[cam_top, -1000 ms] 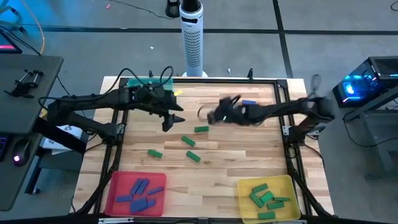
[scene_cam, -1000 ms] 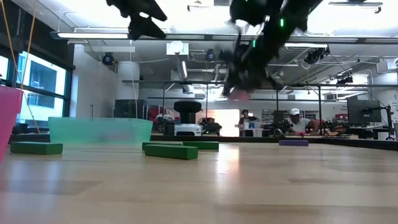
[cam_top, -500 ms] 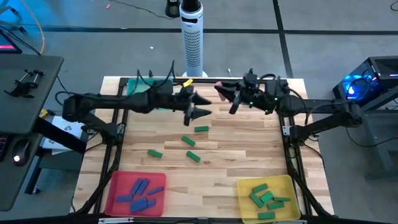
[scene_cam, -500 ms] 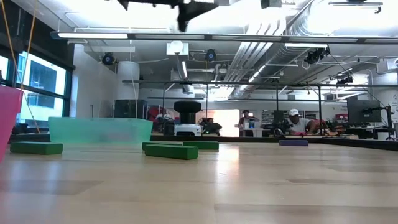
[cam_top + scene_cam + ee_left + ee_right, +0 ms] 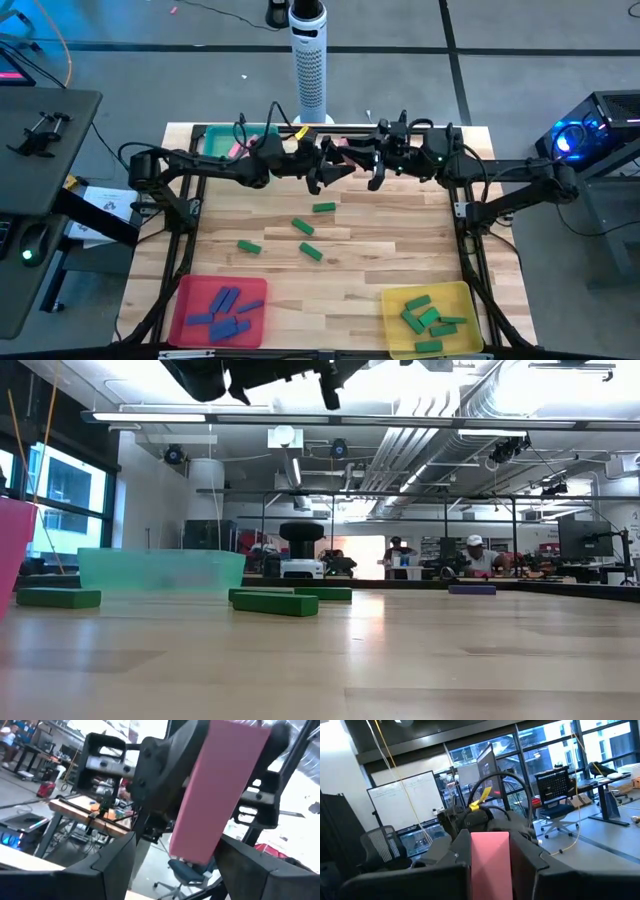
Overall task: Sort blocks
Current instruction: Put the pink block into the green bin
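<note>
A pink block [image 5: 215, 795] hangs high over the table's far middle, with my right gripper [image 5: 352, 155] shut on it. My left gripper [image 5: 330, 170] faces it from the table's left, open. Its two fingers [image 5: 117, 865] stand on either side of the block's free end, and I see no touch. Both grippers point about level. Four green blocks [image 5: 302, 227] lie flat on the wood at mid-table, and a blue one [image 5: 472, 589] lies toward the far right. The low view catches only dark arm parts [image 5: 300, 372] at its top. My right gripper pinches the pink block between its two fingers, on the block's two opposite sides [image 5: 475, 865] at one end. The fingers come level from the table's right and lie along the block. Its free end [image 5: 192, 852] sticks out ahead of the fingertips, far above the table.
A teal tray [image 5: 215, 140] with pink blocks stands at the far left. At the near left, a red tray [image 5: 190, 290] holds blue blocks. A yellow tray [image 5: 460, 295] with green blocks is at the near right. A white tower [image 5: 310, 70] stands beyond the far edge.
My right gripper has risen from the table with the pink block and tipped from pointing down to about level. My left gripper has gone toward the table's right, tipped up to level too, and come up to the block's free end.
</note>
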### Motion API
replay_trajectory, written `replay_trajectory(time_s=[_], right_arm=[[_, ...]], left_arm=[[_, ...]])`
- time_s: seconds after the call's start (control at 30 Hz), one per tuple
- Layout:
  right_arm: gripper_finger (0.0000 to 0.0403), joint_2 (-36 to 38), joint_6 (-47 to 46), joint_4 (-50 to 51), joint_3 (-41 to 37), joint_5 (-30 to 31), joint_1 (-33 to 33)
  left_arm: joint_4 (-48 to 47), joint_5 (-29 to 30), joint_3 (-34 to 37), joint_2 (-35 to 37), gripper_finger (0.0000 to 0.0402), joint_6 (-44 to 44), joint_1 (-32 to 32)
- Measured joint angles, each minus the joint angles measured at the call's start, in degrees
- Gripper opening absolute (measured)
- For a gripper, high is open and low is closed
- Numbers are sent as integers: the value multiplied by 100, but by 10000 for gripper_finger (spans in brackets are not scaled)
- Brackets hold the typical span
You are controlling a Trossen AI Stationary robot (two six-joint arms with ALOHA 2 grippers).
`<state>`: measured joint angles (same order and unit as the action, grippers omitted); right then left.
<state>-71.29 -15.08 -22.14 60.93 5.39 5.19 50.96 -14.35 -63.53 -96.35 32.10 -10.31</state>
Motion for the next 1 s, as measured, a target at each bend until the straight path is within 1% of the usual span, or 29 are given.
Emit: replay_trajectory(time_s=[0.1, 0.2, 0.3, 0.37, 0.43, 0.5, 0.57, 0.63, 0.7, 0.8, 0.9, 1.0], right_arm=[[54, -7, -6, 51, 0, -75, 0], [54, -7, -6, 71, 0, -79, 0], [54, -7, -14, 142, 0, -79, 0], [54, -7, -121, 207, 0, -81, 0], [71, -6, -187, 294, 2, -72, 0], [101, 4, -192, 427, 11, 61, -4], [135, 12, -185, 570, 13, 237, -6], [168, 55, -190, 687, 14, 277, 47], [196, 147, -154, 865, 24, 303, 150], [222, 339, -171, 1516, 230, 438, 398], [229, 475, -291, 2804, 594, 456, 739], [230, 462, -287, 4454, 1005, 402, 1203]], left_arm=[[-2, -42, 0, 36, 249, -96, 0], [78, -55, 0, 54, 233, 89, 0], [267, -147, 0, 54, 195, 234, 0], [267, -224, 0, 58, 160, 231, -2], [249, -361, 1, 56, 118, 221, -7], [207, -389, 7, 68, 77, 185, -7], [-39, -403, 7, 152, 69, 210, -1], [-569, -364, 11, 353, 69, 212, 2], [-1431, -203, 11, 696, 69, 206, -58], [-2563, -19, 7, 1321, 69, -133, -211], [-3798, 267, -12, 1995, 69, -327, -486], [-5416, 759, -15, 2525, 69, -327, -954]])
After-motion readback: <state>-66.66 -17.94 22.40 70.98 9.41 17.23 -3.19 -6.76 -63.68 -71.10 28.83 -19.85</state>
